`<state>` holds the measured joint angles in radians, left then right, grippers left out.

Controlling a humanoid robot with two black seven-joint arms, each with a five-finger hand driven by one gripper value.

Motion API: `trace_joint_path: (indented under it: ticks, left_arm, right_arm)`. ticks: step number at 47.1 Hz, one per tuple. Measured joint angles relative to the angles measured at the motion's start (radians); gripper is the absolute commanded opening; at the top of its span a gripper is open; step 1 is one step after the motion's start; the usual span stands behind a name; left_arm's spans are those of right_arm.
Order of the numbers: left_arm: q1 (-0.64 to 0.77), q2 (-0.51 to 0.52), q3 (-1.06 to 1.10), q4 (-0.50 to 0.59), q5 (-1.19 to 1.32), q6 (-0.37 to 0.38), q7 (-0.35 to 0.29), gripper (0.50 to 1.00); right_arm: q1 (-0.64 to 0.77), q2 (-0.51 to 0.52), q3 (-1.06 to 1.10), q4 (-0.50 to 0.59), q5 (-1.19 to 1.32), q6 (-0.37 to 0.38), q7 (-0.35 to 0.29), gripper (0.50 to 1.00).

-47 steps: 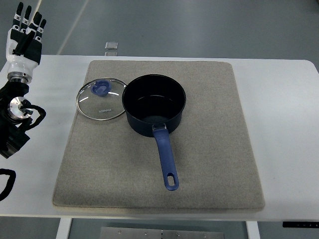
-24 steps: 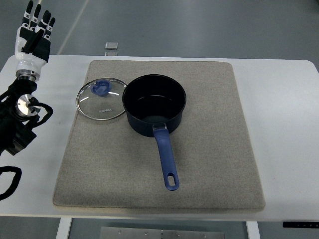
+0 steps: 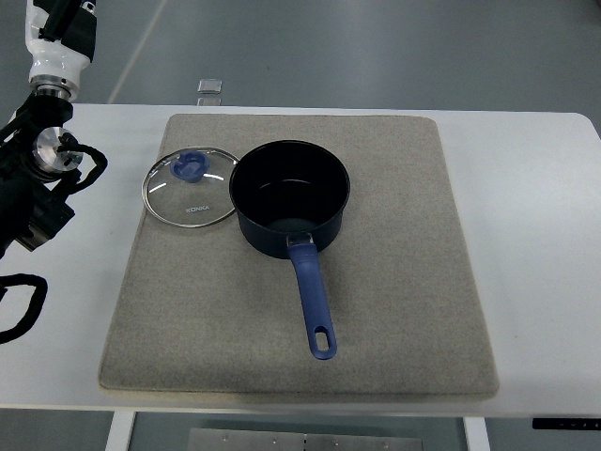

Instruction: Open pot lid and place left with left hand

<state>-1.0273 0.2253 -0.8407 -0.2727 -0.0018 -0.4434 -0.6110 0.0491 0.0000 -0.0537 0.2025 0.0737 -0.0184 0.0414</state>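
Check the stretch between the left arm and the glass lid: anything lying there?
Nothing: in the top view, only bare white table and the grey mat's edge separate the left arm from the glass lid.

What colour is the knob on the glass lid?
Blue, matching the pot handle; the lid knob shows clearly in the top view.

Bright even overhead light, soft faint shadows, sharp focus

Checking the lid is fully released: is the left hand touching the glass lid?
Apart. The top view shows the left hand raised at the upper left corner, bare table between it and the glass lid.
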Motion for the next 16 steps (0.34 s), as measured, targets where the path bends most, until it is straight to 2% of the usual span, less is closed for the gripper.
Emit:
trace_joint_path:
  ticks: [16]
  left_arm:
    - [-0.016, -0.006, -0.001, -0.002, -0.007, 0.003, 0.0, 0.99]
  right_arm:
    - [0.0, 0.0, -0.001, 0.0, 0.001, 0.002, 0.0, 0.915]
